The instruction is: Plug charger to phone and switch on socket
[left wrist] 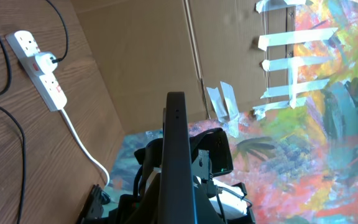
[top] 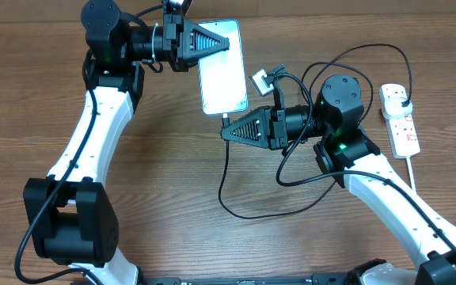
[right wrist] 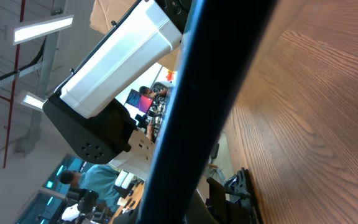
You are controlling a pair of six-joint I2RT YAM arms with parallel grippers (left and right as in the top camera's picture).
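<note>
The phone (top: 222,75), with a light blue screen, is held up in the air over the back of the table. My left gripper (top: 229,39) reaches in from the left and is shut on its upper end. In the left wrist view the phone (left wrist: 176,155) shows edge-on as a dark bar. The charger (top: 226,158), a thin black cable, meets the phone's bottom edge and loops away to a black plug in the socket (top: 400,119). My right gripper (top: 223,133) is shut on the charger just below the phone. A dark blurred bar (right wrist: 210,93) hides its fingertips in the right wrist view.
The socket (left wrist: 42,71) lies at the far right with its thick white cord (top: 412,170) trailing toward the front. My right gripper's wrist camera sits right of the phone. A cardboard wall (left wrist: 148,62) stands behind the table. The left arm's white link (right wrist: 117,62) is nearby.
</note>
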